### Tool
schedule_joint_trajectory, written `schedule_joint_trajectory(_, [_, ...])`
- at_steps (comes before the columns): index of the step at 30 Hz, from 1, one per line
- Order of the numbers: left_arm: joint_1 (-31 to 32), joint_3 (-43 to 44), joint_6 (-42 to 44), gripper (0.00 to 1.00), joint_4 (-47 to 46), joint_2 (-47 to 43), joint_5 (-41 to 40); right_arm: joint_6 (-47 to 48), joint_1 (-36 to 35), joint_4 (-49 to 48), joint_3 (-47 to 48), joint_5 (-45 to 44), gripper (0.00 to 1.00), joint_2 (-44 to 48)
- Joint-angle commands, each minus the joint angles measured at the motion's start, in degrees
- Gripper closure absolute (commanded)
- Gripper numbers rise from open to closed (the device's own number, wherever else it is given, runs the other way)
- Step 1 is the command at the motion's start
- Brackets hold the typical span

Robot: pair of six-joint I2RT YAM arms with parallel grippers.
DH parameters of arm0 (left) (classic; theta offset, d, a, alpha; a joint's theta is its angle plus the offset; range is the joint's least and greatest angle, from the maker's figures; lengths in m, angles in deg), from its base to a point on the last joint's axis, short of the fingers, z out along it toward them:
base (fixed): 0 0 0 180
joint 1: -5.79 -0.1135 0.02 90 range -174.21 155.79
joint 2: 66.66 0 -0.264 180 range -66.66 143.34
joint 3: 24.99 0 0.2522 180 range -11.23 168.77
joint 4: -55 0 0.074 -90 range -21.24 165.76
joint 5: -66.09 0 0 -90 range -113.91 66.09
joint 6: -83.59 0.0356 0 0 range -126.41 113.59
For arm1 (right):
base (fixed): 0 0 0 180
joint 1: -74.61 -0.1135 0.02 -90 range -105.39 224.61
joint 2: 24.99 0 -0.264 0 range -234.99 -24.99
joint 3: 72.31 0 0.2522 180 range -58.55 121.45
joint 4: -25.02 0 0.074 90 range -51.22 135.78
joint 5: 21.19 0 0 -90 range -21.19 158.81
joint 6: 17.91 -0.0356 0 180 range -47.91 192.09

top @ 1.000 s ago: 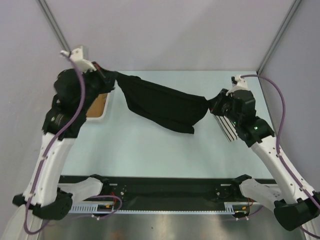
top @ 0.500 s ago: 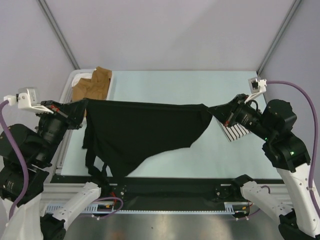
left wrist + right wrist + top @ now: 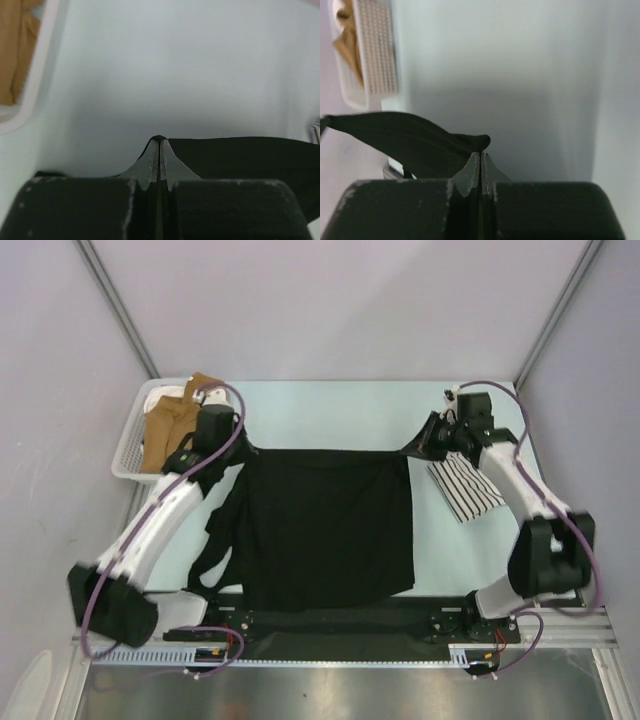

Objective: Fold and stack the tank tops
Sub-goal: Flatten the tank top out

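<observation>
My left tool [image 3: 159,146] and right tool [image 3: 480,156] clenched on far corners of black tank top [image 3: 330,530]. Cloth probably soft, limp, light; corners best hold.

No writing, label, brand mark or number can be read in any view; the black tank top [image 3: 330,530] is plain cloth with no print or tag showing; the striped tank top [image 3: 466,490] carries only its stripes; the white basket [image 3: 122,462] at the counter's corner bears no marking that can be made out.
</observation>
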Motion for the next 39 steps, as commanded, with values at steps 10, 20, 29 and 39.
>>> schedule_joint_trajectory(10, [-7.25,39.89,-2.69,0.0,-2.5,45.83,-0.88,-7.64,7.64,-15.49,37.64,-1.91,0.0,-39.01])
schedule_joint_trajectory(20, [-4.53,7.04,-3.03,0.01,-9.64,15.87,5.79,-3.86,4.39,-16.82,1.1,-6.56,0.44,-13.45])
schedule_joint_trajectory(29, [1.63,-18.3,-6.55,0.04,-3.23,-8.79,10.26,-4.72,-2.29,-8.57,-27.55,-22.29,0.47,12.39])
schedule_joint_trajectory(39, [2.6,-36.71,-11.3,0.06,-7.18,-15.14,13.62,-9.84,-2.3,-6.43,-36.9,-32.34,0.46,21.13])
